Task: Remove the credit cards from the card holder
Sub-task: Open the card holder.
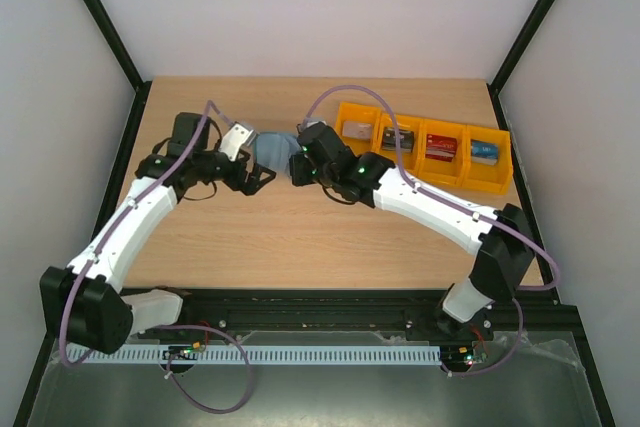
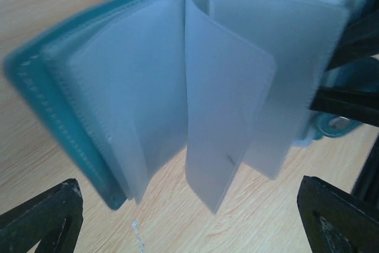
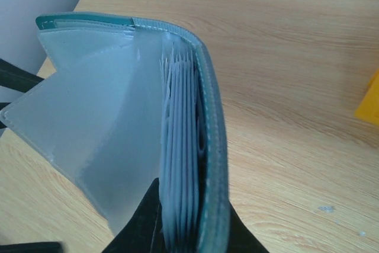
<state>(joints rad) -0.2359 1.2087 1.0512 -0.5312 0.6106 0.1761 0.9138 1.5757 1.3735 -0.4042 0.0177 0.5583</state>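
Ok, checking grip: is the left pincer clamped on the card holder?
No, the left pincer stands wide open, not gripping the card holder.

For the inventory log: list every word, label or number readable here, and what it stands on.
No text can be read.
Credit cards in the orange bins: any print too small to read.
Card holder: pale sleeves and teal cover show no lettering.
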